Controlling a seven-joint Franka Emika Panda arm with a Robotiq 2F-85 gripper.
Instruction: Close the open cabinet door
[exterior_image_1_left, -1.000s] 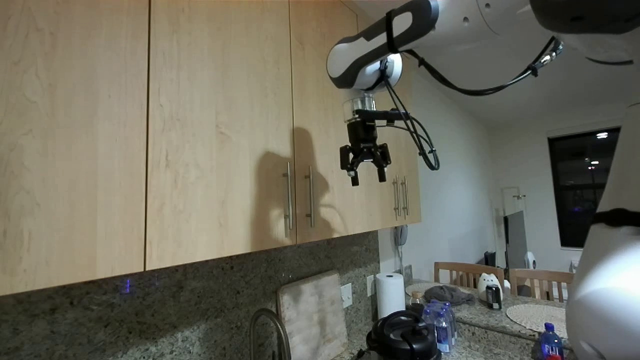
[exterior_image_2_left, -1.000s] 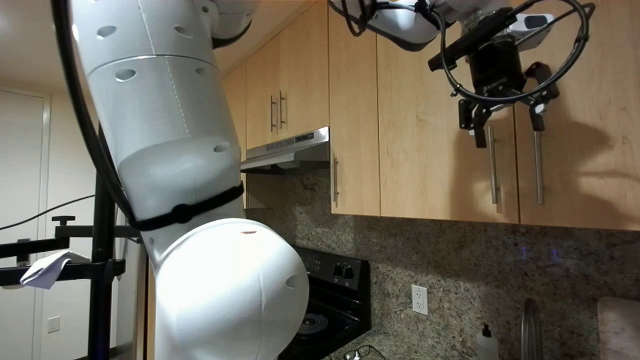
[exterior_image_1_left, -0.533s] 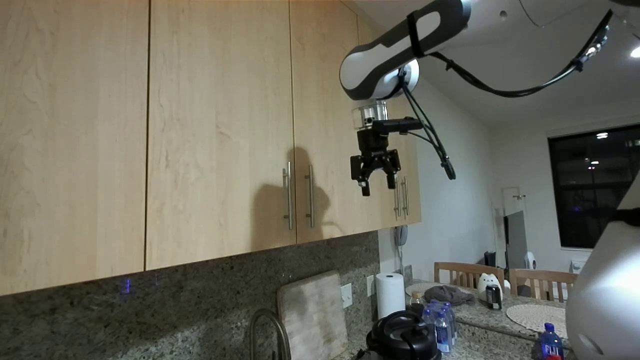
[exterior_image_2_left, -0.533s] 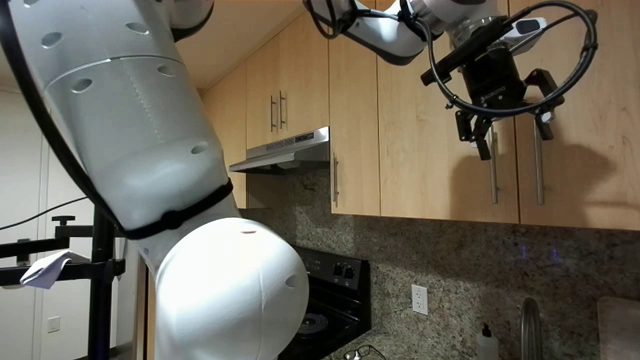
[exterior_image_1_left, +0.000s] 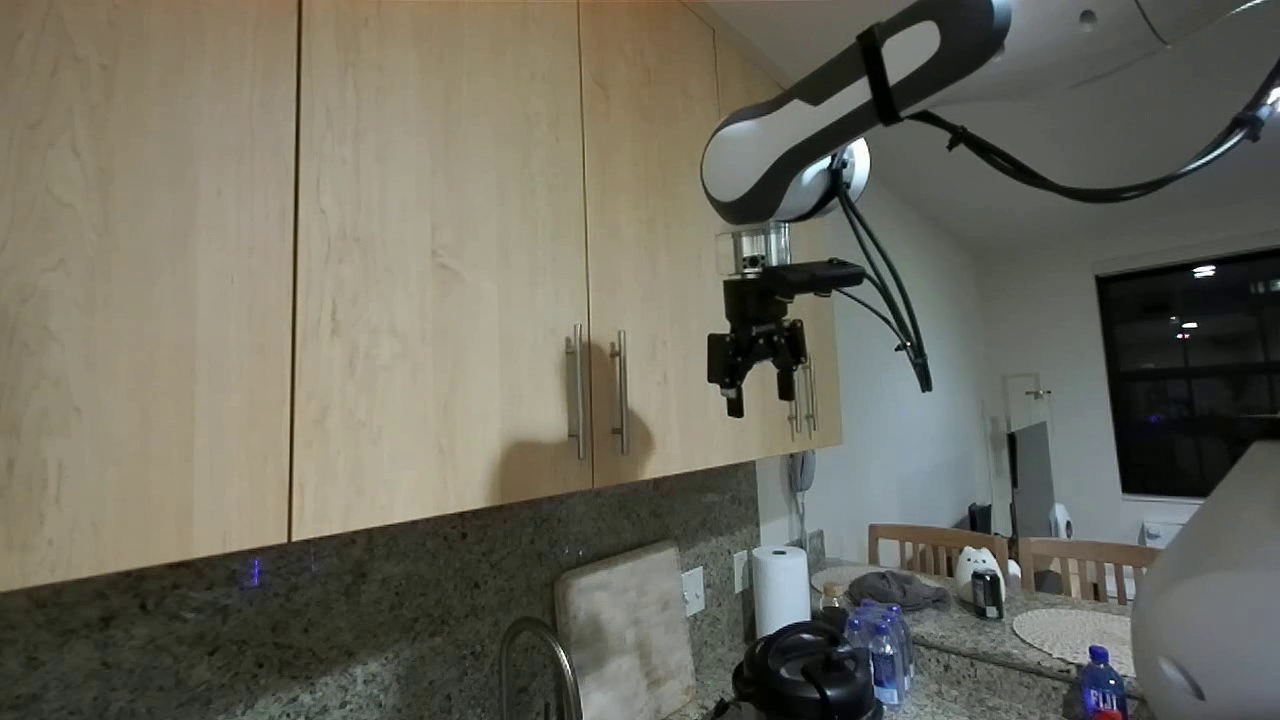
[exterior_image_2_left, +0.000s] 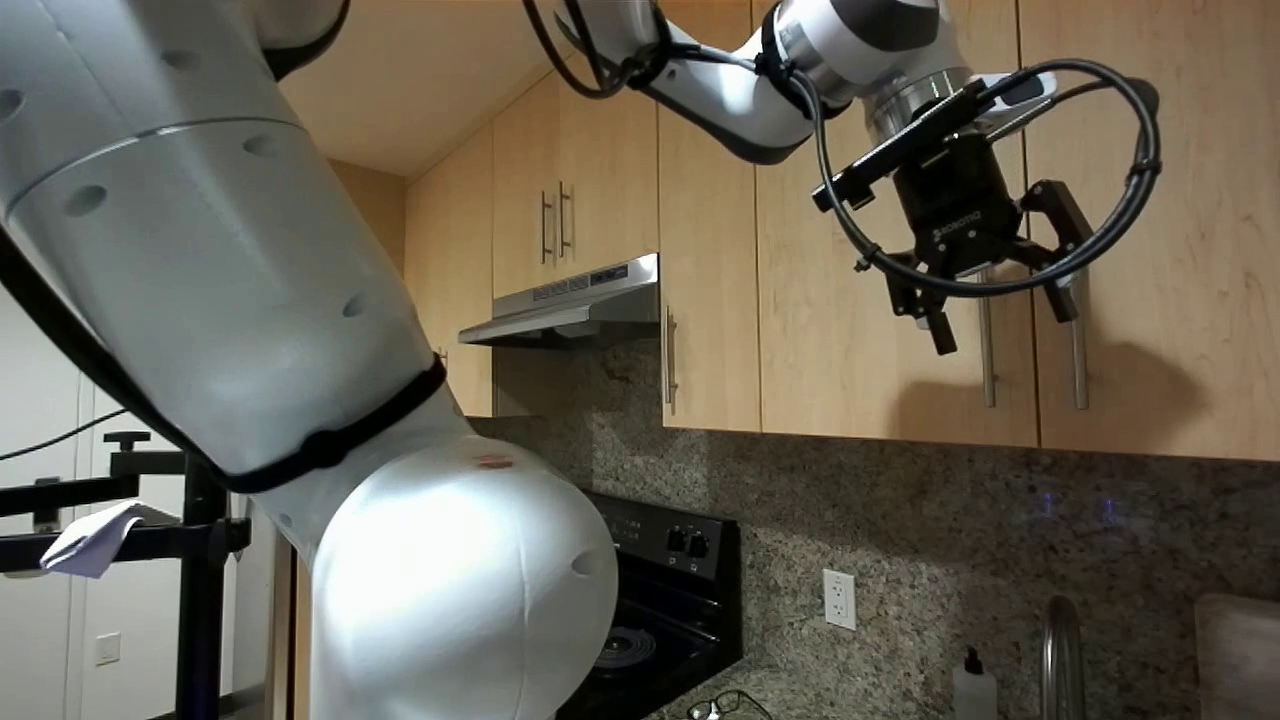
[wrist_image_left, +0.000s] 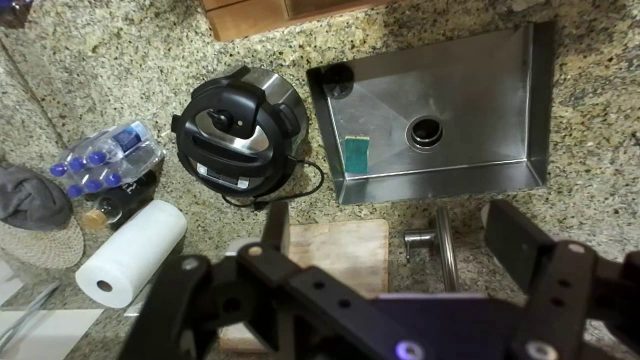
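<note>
1. Cabinet door (exterior_image_1_left: 640, 170): light wood, upper row, above the back edge of the counter (wrist_image_left: 595, 125), in both exterior views. Bar handle (exterior_image_1_left: 623, 390) near its left edge; door lies flush w/ the matching door (exterior_image_1_left: 440, 250) beside it.
2. Gripper (exterior_image_2_left: 1006, 332) hangs in front of the doors, pointing down, fingers (wrist_image_left: 276, 225) wide apart.
3. Only wrist view looks into the sink (wrist_image_left: 460, 75). Stove (exterior_image_2_left: 690, 605) & range hood (exterior_image_2_left: 580, 305) show in an exterior view; window (exterior_image_1_left: 1190, 400) likewise in an exterior view.
4. Room: gripper & handle well apart in an exterior view; exact depth to door, can't tell. Straight down btwn fingers: faucet (wrist_image_left: 446, 250) & cutting board (exterior_image_1_left: 625, 630), counter's back edge.
5. Containers, wrist view: sink holds green sponge (wrist_image_left: 357, 155), corner toward back edge, & dark round thing (wrist_image_left: 338, 80), corner toward front edge. Pot (wrist_image_left: 282, 95) beside sink, lid (wrist_image_left: 225, 150) on, inside hidden; blue-capped bottles (wrist_image_left: 130, 140) bundled farther along.
</note>
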